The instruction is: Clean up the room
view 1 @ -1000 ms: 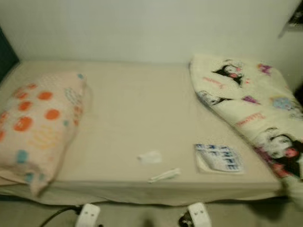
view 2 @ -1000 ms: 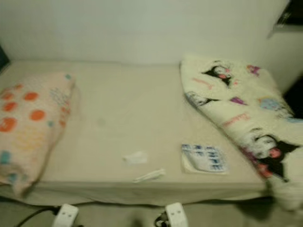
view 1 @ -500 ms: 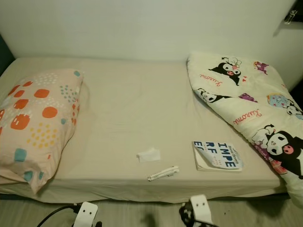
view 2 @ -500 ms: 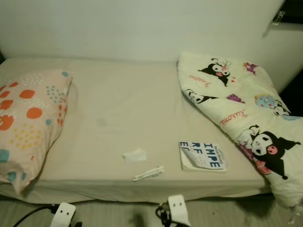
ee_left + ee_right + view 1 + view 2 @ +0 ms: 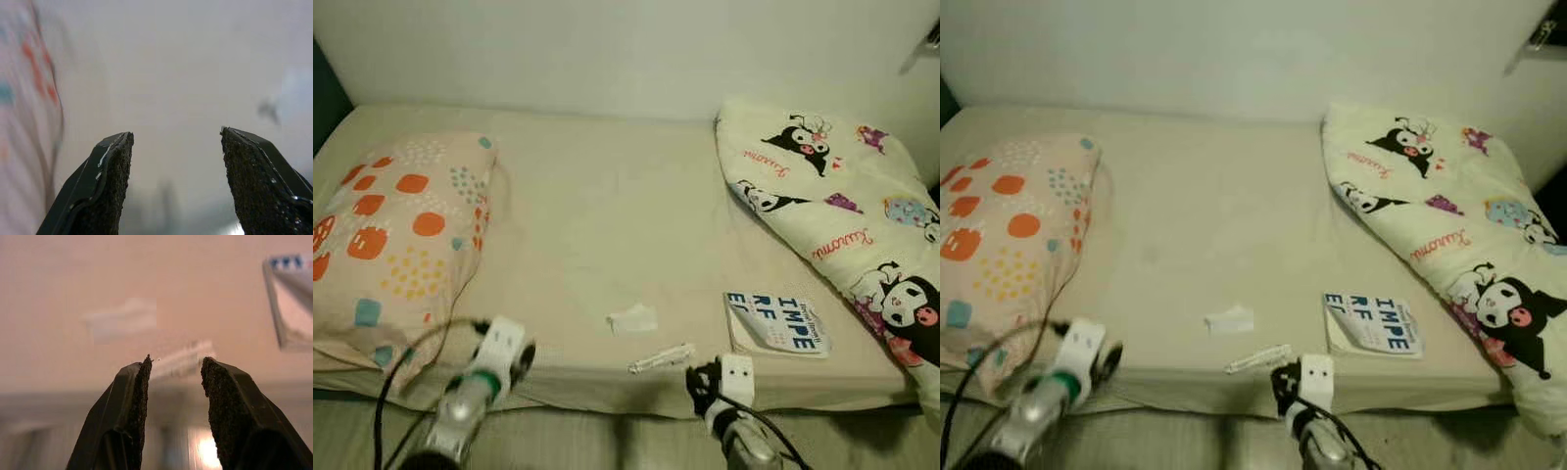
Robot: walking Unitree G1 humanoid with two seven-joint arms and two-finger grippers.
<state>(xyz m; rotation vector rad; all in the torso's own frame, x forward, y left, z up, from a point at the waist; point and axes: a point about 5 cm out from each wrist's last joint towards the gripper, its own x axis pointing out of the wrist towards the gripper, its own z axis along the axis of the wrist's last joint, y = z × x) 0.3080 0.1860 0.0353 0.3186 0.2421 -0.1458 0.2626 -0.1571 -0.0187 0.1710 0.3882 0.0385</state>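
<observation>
Looking from the left eye view, the bed [image 5: 607, 206] carries three small things near its front edge: a white scrap of paper [image 5: 632, 319], a thin white wrapper [image 5: 662, 358] right at the edge, and a book [image 5: 779, 323] toward the front right corner. A spotted pillow [image 5: 391, 235] lies at the left side and a folded cartoon blanket [image 5: 832, 206] at the right side. Both arms are lifted in front of the bed.

From the right eye view, the wrapper [image 5: 1257, 358] lies just beside the right arm's wrist.

From the left wrist view, the left pincer [image 5: 176, 142] is wide open and holds nothing; only blurred sheet is beyond it.

From the right wrist view, the right pincer [image 5: 176, 363] is partly open and empty, and the wrapper [image 5: 181, 360] lies just beyond its tips, with the scrap [image 5: 124, 318] farther on and the book [image 5: 291, 303] to one side.

I judge the wrapper very light, thin and soft, so it can slide or bend. It seems best to pinch it across its middle, pressing a little into the soft mattress.
</observation>
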